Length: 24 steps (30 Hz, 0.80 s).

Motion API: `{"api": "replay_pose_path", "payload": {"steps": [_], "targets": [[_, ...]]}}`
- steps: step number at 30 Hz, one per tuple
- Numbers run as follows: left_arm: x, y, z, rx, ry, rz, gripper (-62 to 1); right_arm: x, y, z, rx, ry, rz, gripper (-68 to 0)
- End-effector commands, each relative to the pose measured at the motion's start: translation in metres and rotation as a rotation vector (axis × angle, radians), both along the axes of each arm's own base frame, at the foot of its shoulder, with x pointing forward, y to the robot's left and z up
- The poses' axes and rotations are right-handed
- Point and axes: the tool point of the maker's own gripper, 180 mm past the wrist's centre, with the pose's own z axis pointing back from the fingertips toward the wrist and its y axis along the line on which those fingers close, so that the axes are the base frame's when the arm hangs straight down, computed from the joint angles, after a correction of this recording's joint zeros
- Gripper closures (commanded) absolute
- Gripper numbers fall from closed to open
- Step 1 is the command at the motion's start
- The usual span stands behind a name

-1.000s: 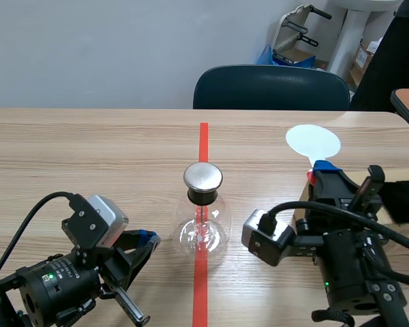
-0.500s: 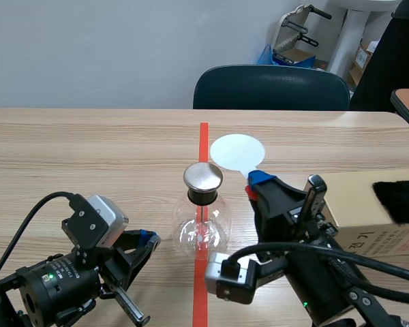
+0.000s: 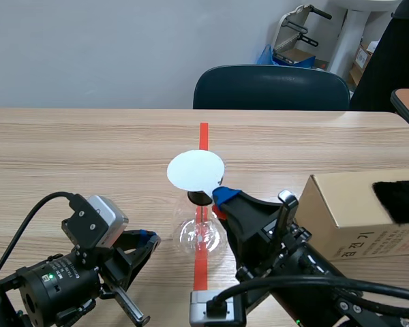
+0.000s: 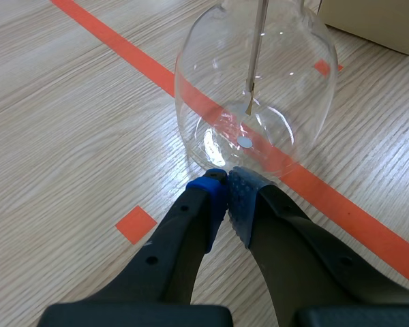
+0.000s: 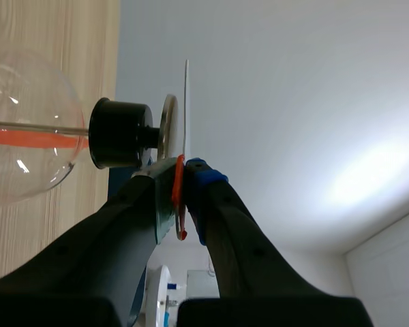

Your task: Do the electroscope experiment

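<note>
Scene view: a glass flask (image 3: 201, 235) stands on the table (image 3: 68, 157) at the middle of the frame, on the red tape line (image 3: 203, 133). The right gripper (image 3: 221, 197) comes up from the lower right and is clamped on the red handle of a white disc (image 3: 195, 170). The disc sits above the flask's neck and hides its top. At the lower left, the left gripper (image 3: 146, 238) lies low, its tip near the flask's side. A cardboard box (image 3: 347, 211) stands at the right edge with something black and furry (image 3: 399, 201) on it. A dark chair (image 3: 269, 87) stands behind the table at the upper middle.

Left wrist view: the left gripper (image 4: 226, 187) is closed on nothing, and its blue and grey pads meet. The flask (image 4: 259, 82) is directly ahead of the tips. They do not touch the glass. A thin rod (image 4: 255, 54) hangs inside the flask.

Right wrist view: the right gripper (image 5: 183, 180) pinches the red handle (image 5: 178, 197), with the disc (image 5: 186, 102) seen edge-on ahead of the fingers. Just beside the disc is the flask's metal cap (image 5: 168, 129) on its black stopper (image 5: 119, 133). Whether disc and cap touch is unclear.
</note>
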Motion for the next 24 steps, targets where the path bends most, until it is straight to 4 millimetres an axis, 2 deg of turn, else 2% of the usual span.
{"api": "replay_pose_path", "payload": {"steps": [1, 9, 13, 24], "targets": [[0.002, -0.004, 0.006, -0.025, -0.017, -0.001, -4.4, 0.006, -0.003, 0.007, 0.005, -0.033, -0.007, -1.5], [0.001, -0.004, 0.006, -0.019, -0.019, -0.005, -4.4, 0.007, -0.004, 0.008, 0.006, -0.033, -0.015, -1.5], [0.001, -0.003, 0.005, -0.015, -0.014, -0.004, -4.4, 0.014, -0.013, 0.009, 0.013, -0.035, -0.079, -1.5], [0.0, -0.003, 0.002, -0.004, -0.002, -0.003, -4.4, 0.045, -0.074, 0.014, 0.052, -0.047, -0.458, -1.5]]}}
